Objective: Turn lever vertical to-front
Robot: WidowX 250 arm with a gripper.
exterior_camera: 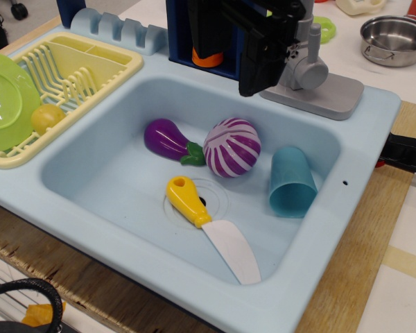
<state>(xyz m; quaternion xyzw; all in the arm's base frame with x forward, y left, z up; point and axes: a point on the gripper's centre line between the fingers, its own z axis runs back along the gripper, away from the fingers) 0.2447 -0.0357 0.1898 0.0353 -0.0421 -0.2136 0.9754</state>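
The grey lever (pixel 307 68) stands at the back right rim of the light blue toy sink (pixel 159 250), with a round knob on an upright arm above its flat grey base (pixel 326 100). My black gripper (pixel 262 75) hangs over the sink's back edge, in front of the lever and to its left. Its body hides the upper part of the arm. The fingers are open, not closed on the lever.
In the basin lie a purple eggplant (pixel 168 140), a purple striped ball (pixel 231 146), a teal cup (pixel 291 182) on its side and a yellow-handled white knife (pixel 211 227). A yellow dish rack (pixel 76 73) with a green plate (pixel 7 97) stands at left. A steel pot (pixel 395 39) sits at back right.
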